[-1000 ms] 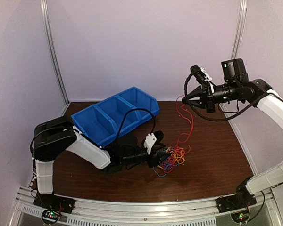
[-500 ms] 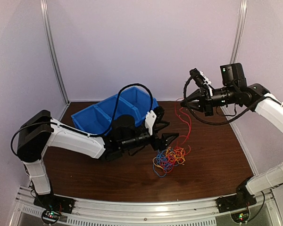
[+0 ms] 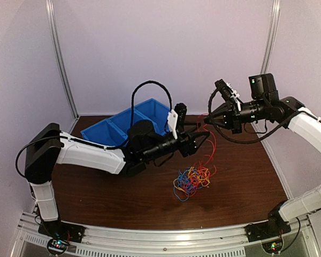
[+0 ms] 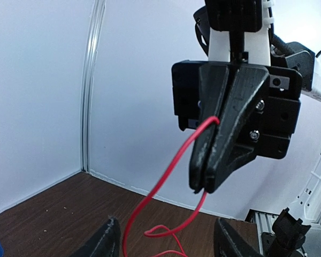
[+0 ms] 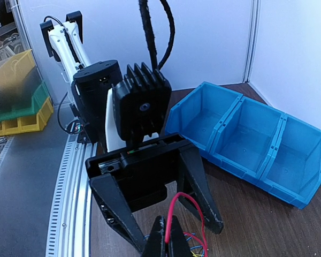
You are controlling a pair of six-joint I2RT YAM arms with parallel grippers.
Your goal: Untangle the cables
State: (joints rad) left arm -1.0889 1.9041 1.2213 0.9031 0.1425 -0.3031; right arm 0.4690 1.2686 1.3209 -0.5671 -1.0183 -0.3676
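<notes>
A lab cell: white panels (image 3: 150,53), aluminium rails (image 3: 150,233).

red cable (image 4: 150,196): exits bottom edge | blue bin (image 3: 109,131): partly behind left arm (image 3: 91,155)

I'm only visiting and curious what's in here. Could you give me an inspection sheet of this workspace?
Surface: dark wooden table.
Job's things: tangled pile of red, blue and yellow cables; one red cable hangs above it.
Clutter: blue three-compartment bin, back left.
Grippers: right gripper shut on the red cable; left gripper open, facing it.
Cables: black arm cable loops over the left arm.
Surroundings: pale walls; blurred yellow and green bins outside.
</notes>
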